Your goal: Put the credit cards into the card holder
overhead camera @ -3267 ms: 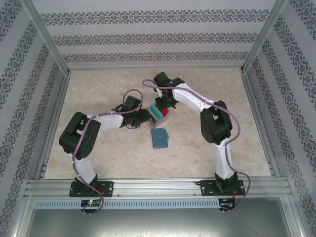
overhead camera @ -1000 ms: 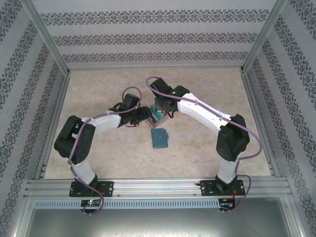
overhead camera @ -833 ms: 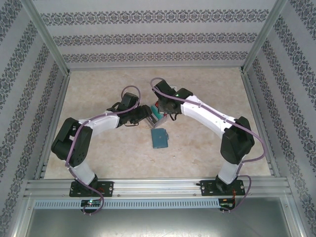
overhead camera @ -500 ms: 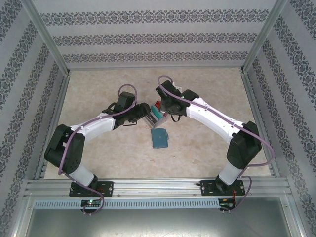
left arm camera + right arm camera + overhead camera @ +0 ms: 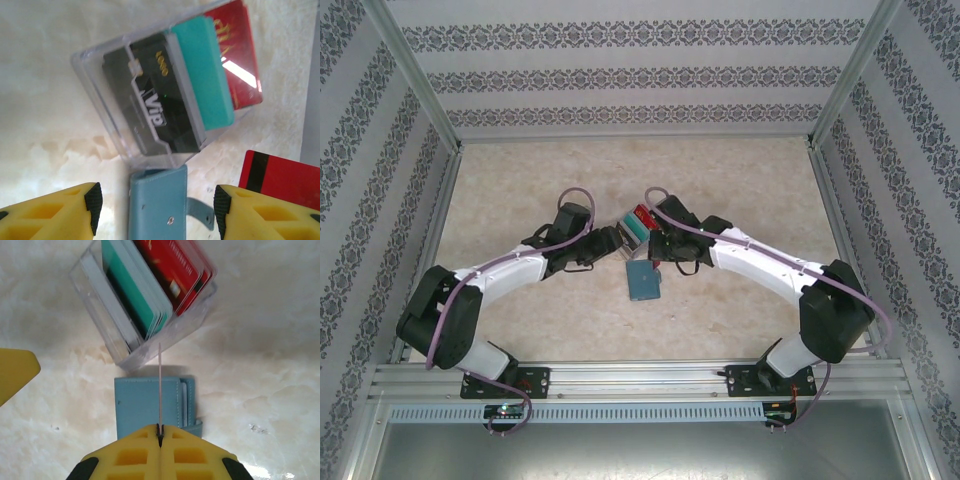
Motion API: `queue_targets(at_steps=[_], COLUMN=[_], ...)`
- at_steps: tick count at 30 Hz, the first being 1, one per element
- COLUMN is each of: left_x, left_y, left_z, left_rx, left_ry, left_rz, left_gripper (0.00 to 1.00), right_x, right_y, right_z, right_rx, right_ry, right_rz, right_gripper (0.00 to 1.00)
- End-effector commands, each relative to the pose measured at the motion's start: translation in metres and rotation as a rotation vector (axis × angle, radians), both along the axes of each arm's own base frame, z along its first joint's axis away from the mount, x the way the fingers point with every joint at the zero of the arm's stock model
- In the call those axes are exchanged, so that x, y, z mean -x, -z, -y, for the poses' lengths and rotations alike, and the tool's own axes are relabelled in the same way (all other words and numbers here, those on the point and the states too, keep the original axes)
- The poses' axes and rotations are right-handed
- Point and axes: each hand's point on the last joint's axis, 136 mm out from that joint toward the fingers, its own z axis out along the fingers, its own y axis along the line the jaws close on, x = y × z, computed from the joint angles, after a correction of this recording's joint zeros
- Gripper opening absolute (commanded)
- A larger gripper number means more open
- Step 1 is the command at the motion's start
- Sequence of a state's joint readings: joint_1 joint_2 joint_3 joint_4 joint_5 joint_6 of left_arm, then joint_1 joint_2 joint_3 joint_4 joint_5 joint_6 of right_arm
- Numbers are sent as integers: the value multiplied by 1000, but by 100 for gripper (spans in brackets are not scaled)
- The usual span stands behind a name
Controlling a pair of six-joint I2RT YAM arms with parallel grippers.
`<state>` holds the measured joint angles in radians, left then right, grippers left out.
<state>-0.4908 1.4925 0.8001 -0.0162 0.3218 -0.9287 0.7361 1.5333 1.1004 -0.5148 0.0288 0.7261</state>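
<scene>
The teal-blue card holder lies shut on the table, its strap out to the side. Just beyond it a clear plastic box holds a teal-green card, red cards and a black card. My right gripper is shut on a red card, seen edge-on above the card holder and flat-on with its black stripe. My left gripper hangs open just left of the box, its jaws wide. The yellow card is out of view.
The box leans tilted, its near corner touching the card holder's far edge. One yellow finger of the left gripper sits left of the card holder. Bare marble table lies all around, with patterned walls and metal rails at its edges.
My right gripper has come away from the box toward the near side with a red card, and now stands over the card holder. Both arms have stretched out flatter.
</scene>
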Motion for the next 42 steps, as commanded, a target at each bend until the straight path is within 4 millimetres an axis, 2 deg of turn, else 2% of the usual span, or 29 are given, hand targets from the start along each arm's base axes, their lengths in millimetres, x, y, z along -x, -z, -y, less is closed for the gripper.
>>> queue_targets(at_steps=[1, 4, 8, 13, 19, 22, 28, 32, 36, 42], left_x=[11, 15, 19, 23, 25, 27, 31, 33, 33, 35], left_y=[-1, 5, 11, 17, 25, 29, 42, 48, 52, 54], left_z=[7, 10, 13, 19, 30, 33, 34, 32, 36, 39], left_rx=[22, 16, 11, -1, 1, -4, -15, -24, -18, -19], left_ry=[12, 19, 28, 59, 111, 122, 123, 121, 125, 131], left_rz=[-10, -30, -45, -56, -78, -89, -117, -125, -135, -139], left_gripper=[63, 63, 63, 61, 60, 60, 55, 53, 52, 50], right_x=[8, 9, 9, 6, 6, 5, 2, 6, 10, 12], right_y=[13, 26, 45, 56, 66, 69, 49, 39, 50, 63], right_z=[-11, -10, 5, 29, 11, 10, 19, 11, 3, 5], right_rx=[-15, 1, 67, 79, -65, -83, -81, -137, -147, -119], right_ry=[-43, -33, -2, 38, -23, -19, -7, -57, -92, -84], right_rz=[-7, -18, -35, -47, -65, -60, 22, 57, 15, -17], right_gripper=[0, 0, 0, 0, 0, 0, 0, 0, 0, 0])
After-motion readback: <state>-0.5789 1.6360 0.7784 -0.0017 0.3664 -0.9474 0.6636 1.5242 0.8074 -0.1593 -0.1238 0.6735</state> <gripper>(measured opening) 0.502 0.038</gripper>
